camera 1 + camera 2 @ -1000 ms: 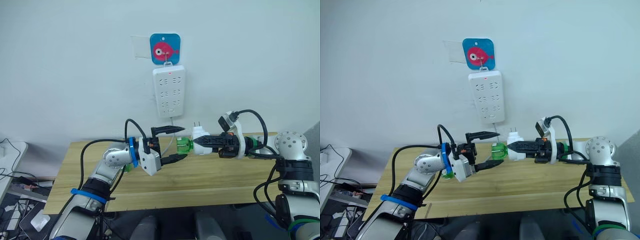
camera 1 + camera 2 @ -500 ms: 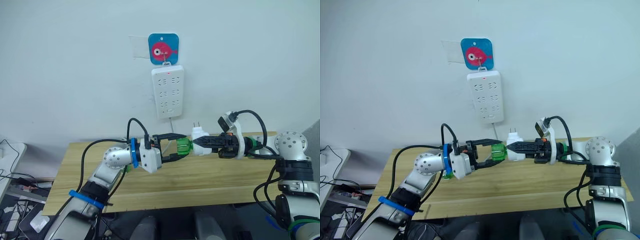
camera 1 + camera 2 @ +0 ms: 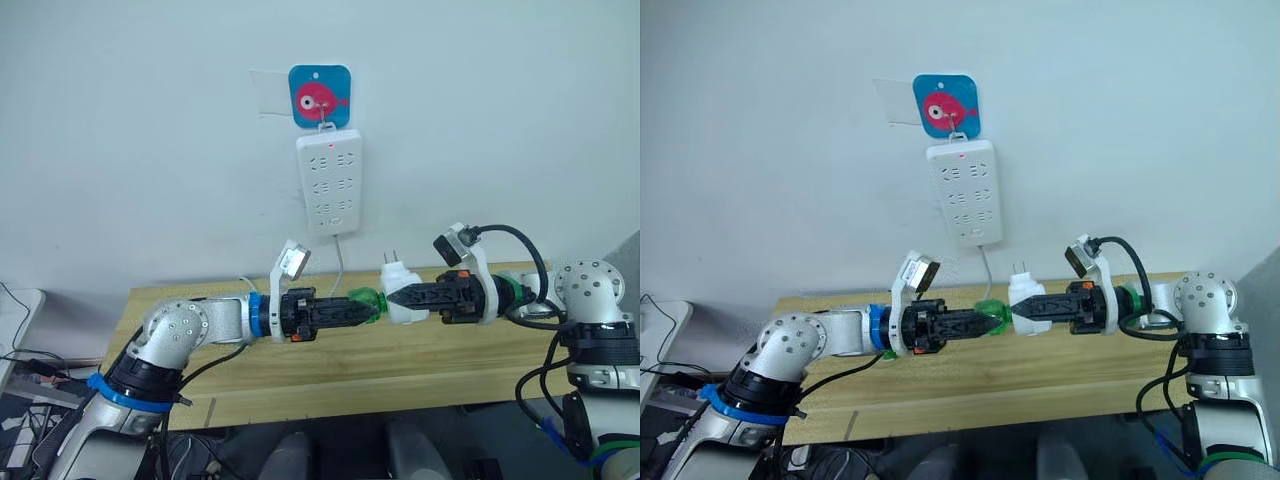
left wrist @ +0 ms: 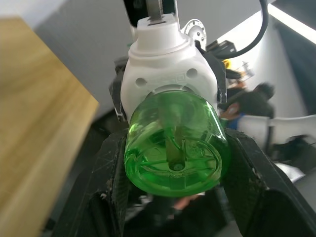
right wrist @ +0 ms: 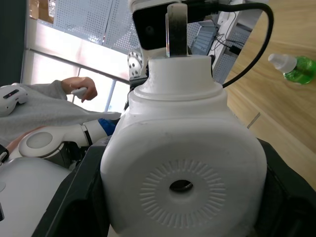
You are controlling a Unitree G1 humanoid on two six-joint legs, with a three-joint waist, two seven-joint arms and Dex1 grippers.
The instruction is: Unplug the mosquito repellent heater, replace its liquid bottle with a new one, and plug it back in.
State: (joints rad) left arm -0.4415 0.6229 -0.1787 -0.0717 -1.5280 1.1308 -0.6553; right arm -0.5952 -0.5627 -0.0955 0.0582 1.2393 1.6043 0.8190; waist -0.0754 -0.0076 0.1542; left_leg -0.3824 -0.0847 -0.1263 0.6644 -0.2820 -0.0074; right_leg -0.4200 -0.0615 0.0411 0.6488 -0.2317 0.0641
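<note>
The two arms met in mid-air above the wooden table (image 3: 330,365), in front of the wall. The right gripper (image 3: 397,296) was clamped on the mosquito repellent heater (image 3: 401,293), a small white rounded unit held sideways with its two metal prongs pointing up. The left gripper (image 3: 360,310) was closed around the green liquid bottle (image 3: 366,303), which was still seated in the heater's base.

The risk I saw was in the unscrewing. The bottle was smooth, clear plastic, and the left fingers (image 4: 111,182) pinched only its lower sides, so a twist could have slipped round it without turning it. If the right hold gave instead, the whole heater might have rotated in its fingers. A pull off-axis could have jammed the thread, or sent the bottle down onto the table.

In the right wrist view the heater's face showed fine ribs radiating around a small grey centre hole, its body glossy and unmarked. The bottle was bright translucent green with a wick rod visible inside.

A second green bottle with a white cap (image 5: 294,64) stood upright on the table. The white power strip (image 3: 330,183) hung on the wall above, under a blue fish hook (image 3: 320,96), with the heater well below it.
</note>
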